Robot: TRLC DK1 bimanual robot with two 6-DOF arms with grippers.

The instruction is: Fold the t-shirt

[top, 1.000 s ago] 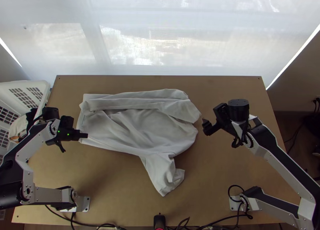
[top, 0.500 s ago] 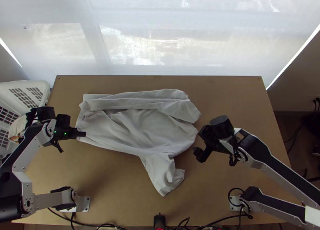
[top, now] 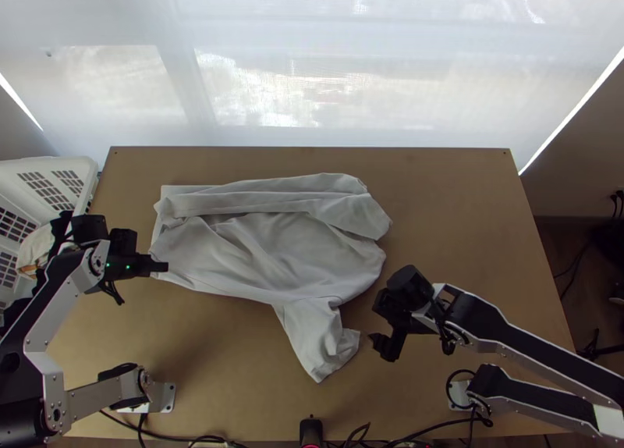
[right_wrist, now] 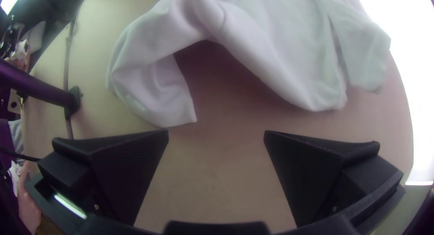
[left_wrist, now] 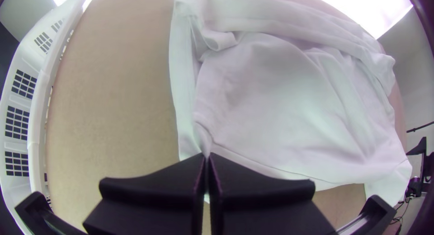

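T-shirt [left_wrist: 280, 95] rumpled on table [left_wrist: 113, 90], edge pinched in left tool [top: 164, 267]; white basket [left_wrist: 40, 104] alongside.

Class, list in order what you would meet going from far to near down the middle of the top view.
Pale window covering → table's far edge → t-shirt's body → t-shirt's jutting sleeve → small black device at the near edge.

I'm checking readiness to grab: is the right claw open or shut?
Open. The right claw has its two fingers wide apart, the table showing between them.
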